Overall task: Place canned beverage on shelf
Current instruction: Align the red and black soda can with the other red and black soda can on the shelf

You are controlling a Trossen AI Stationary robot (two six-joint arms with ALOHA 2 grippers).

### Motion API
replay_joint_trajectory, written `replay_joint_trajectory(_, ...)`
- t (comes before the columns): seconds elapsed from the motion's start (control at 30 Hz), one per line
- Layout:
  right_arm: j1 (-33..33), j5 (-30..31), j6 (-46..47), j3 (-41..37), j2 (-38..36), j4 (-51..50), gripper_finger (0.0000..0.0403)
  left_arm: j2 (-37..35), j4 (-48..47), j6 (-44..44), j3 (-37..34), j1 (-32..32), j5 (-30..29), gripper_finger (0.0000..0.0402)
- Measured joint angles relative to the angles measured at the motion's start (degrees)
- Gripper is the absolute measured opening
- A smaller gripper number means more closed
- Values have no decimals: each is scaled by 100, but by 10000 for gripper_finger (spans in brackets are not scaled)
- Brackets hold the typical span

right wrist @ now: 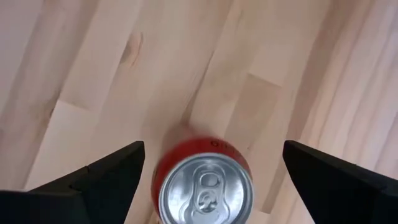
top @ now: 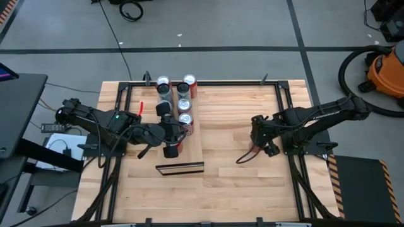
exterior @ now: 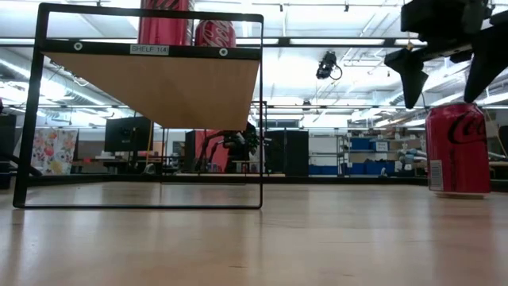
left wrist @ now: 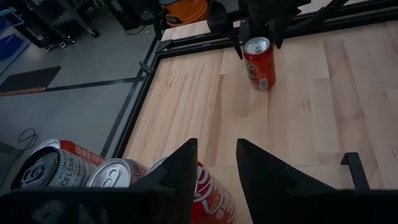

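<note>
A red canned beverage stands upright on its base on the wood table, right of the middle. My right gripper hangs open just over it. One finger is on each side of the can's silver top, touching nothing. The shelf is a pale slab on a black wire frame, left of centre. Several cans stand on it. My left gripper hovers over the shelf's near part above the cans. Its fingers are narrowly open, with a red can showing between them.
Black frame rails run along the table's edges. Bare wood lies between the shelf and the standing can. An orange vacuum sits on the floor beyond the far right corner.
</note>
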Motion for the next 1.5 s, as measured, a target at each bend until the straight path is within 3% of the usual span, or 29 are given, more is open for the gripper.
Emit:
replay_joint_trajectory(0.4, 0, -250, -487, -98, 35, -250, 381, 0, -86, -86, 0, 0, 0, 121)
replay_joint_trajectory(0.77, -7, -212, -387, -404, 698, -223, 352, 0, -82, -111, 0, 0, 0, 121)
replay_joint_trajectory(1.33, -360, -230, 4035, -326, 1016, 62, 337, 0, -78, -107, 0, 0, 1, 121)
replay_joint_trajectory(1.5, -361, -173, 4267, -320, 1015, 379, 352, 0, -78, -106, 0, 0, 0, 121)
